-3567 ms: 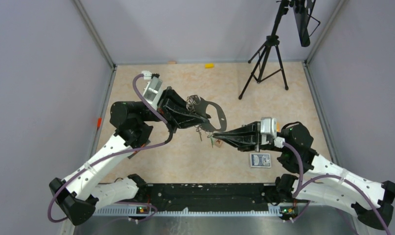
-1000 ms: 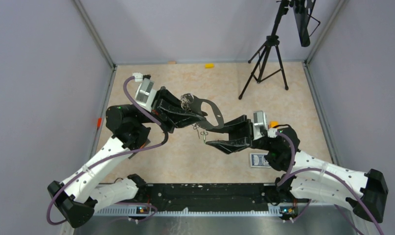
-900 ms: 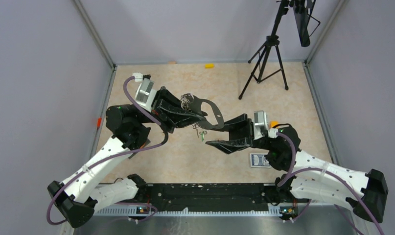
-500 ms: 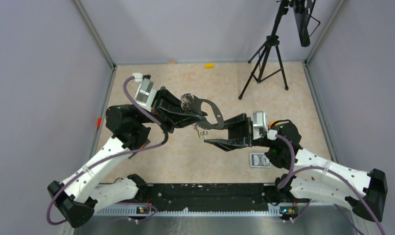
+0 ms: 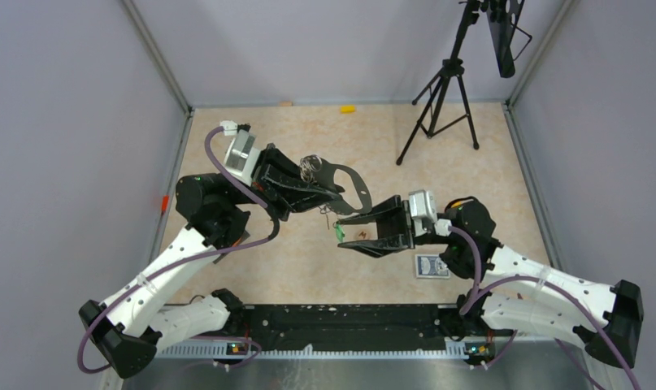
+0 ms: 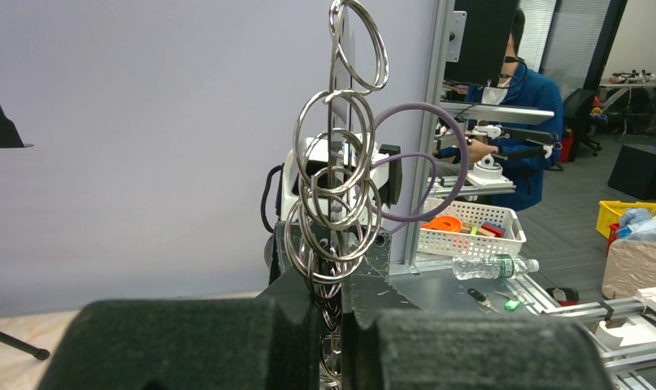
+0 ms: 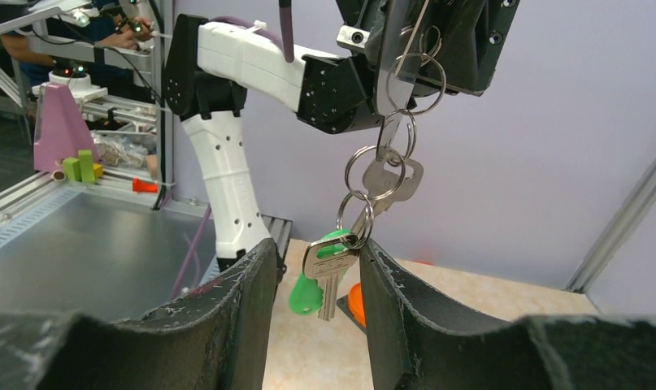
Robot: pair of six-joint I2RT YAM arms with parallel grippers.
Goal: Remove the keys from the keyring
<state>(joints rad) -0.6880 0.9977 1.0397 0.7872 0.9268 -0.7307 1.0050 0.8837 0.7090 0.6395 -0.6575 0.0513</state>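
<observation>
The left jaws are clamped on the grey keyring (image 5: 360, 190), holding it above the bench (image 5: 308, 272). The keys (image 7: 331, 260), 1 of them green-headed, dangle beneath it on linked split rings (image 7: 362, 173), hanging between the right jaws, which stand apart on either side, not closed on them.

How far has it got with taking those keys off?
Done: nothing that shows; the keys hang by small rings from the keyring. In hand: the left gripper is shut on the keyring, holding it up, and the open right gripper brackets the green-headed key. Left: grip a key and work it off, then the others.
</observation>
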